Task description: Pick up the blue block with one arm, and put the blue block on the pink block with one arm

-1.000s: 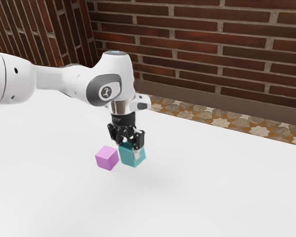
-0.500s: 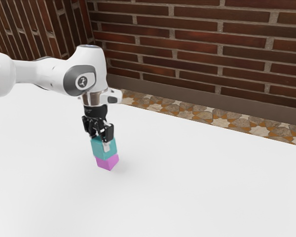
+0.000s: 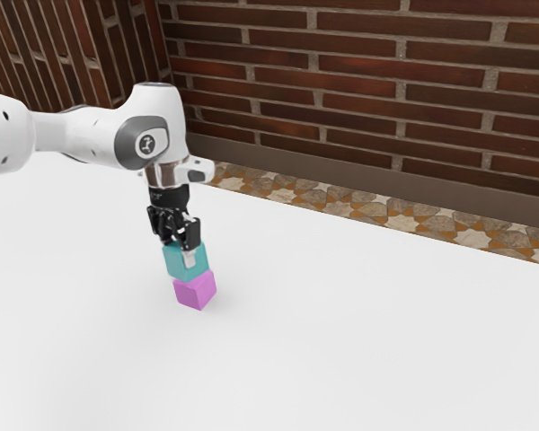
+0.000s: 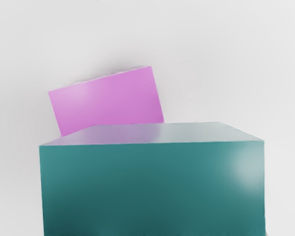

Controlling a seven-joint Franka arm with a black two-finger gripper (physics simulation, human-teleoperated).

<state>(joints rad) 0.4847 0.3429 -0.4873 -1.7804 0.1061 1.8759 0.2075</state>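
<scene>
In the exterior view my black gripper (image 3: 186, 253) points straight down, shut on the blue block (image 3: 174, 264), which looks teal. The block hangs close over the pink block (image 3: 196, 292), set a little toward the exterior view's left, so part of the pink top shows. I cannot tell whether the two blocks touch. In the wrist view the blue block (image 4: 152, 187) sits large right under my hand, and the pink block (image 4: 108, 101) pokes out from behind it, turned at a slight angle to it.
Both blocks are on a plain white table (image 3: 368, 341). A brick wall (image 3: 386, 81) runs along the back, with a strip of patterned stone floor (image 3: 413, 215) at its foot. The arm reaches in from the exterior view's left.
My hand carried the blue block from beside the pink block toward the exterior view's left, over the pink block. In the last half second it shifted slightly further left and up.
</scene>
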